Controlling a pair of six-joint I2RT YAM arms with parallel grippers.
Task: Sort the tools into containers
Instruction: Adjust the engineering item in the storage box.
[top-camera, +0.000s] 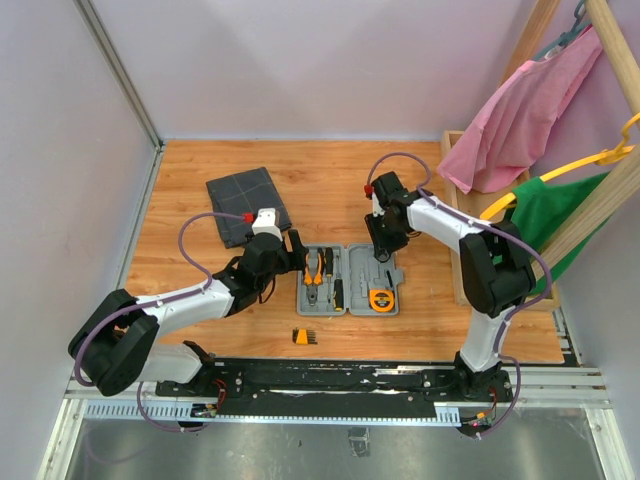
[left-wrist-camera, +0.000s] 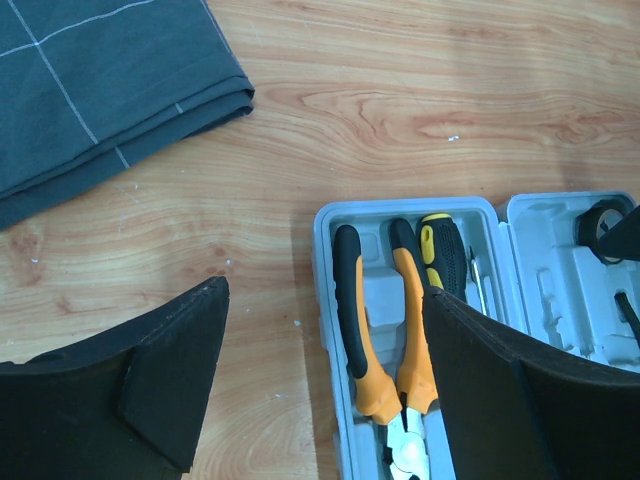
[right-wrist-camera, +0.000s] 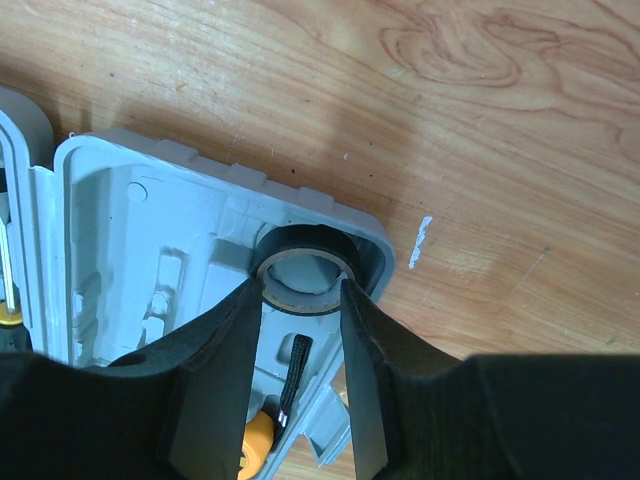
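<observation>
tools and containers, counted outward from the grey case

one light-grey case (left-wrist-camera: 400, 210), lying open; in its left half one pair of orange-and-black pliers (left-wrist-camera: 375, 345) and two black-and-yellow screwdrivers (left-wrist-camera: 442, 252); in its right half one black tape ring (right-wrist-camera: 303, 243) and one round orange piece (top-camera: 380, 298); just in front of the case one small orange bit holder (top-camera: 306, 337); behind the case and to its left one dark grey pouch (top-camera: 247, 205); off to the right of the case two hung garments (top-camera: 520, 115), one pink and one green (top-camera: 545, 210).
</observation>
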